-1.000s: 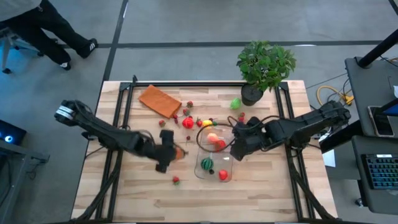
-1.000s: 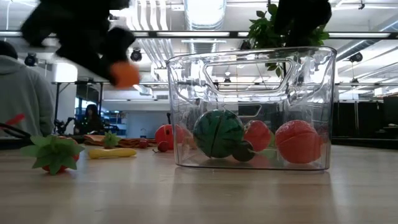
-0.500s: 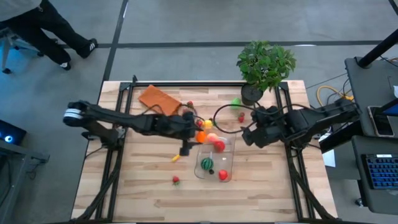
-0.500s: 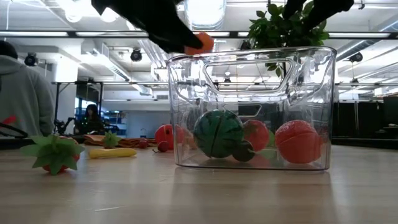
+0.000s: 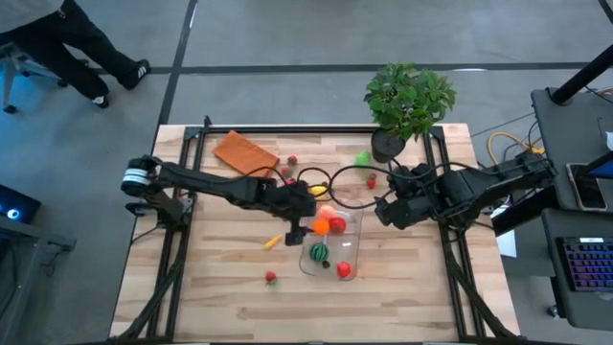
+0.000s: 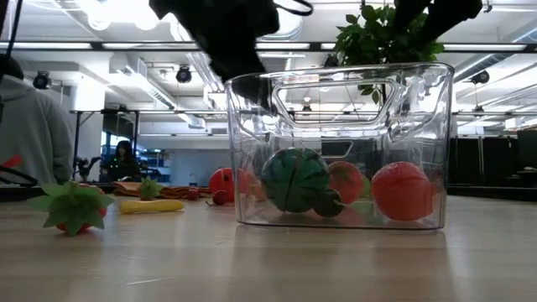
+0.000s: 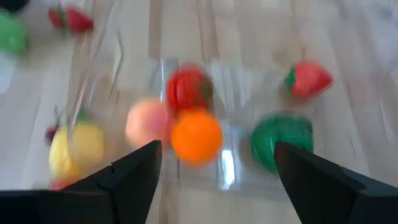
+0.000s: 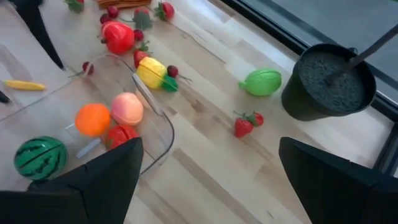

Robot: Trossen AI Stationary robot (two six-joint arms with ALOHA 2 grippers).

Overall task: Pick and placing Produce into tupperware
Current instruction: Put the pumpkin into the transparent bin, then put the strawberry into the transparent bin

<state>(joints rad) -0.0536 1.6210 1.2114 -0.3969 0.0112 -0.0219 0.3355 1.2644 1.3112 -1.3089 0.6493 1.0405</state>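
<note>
From above, the left gripper (image 5: 305, 218) is hovering at the near-left edge of the clear rectangular plastic tub (image 5: 351, 251) in the middle of the wooden table (image 5: 211, 287), its fingers parted and gripping nothing, while a small round orange fruit (image 5: 320, 227) is sitting just inside the tub beside a red tomato-like piece (image 5: 337, 225), a striped green melon (image 5: 318, 253) and a red strawberry (image 5: 344, 269). The right gripper (image 5: 391, 206) is waiting just beside the tub's right side, fingers spread wide and empty, near the potted leafy plant (image 5: 407, 101). Loose produce is lying to the left of the tub, including a small yellow-orange piece (image 5: 274, 241) and a red strawberry (image 5: 271, 278), with a flat orange-brown pad (image 5: 246, 154) well apart. At table height, the left arm is hanging over the tub's left rim (image 6: 243, 84), and the melon (image 6: 294, 179) is resting on the bottom. Through the left wrist camera, the orange fruit (image 7: 196, 136) is showing free between the two spread dark fingers (image 7: 134, 177), touching neither. Through the right wrist camera, the orange fruit (image 8: 92, 119) is lying in the tub beside a peach-coloured ball (image 8: 127, 108).
</note>
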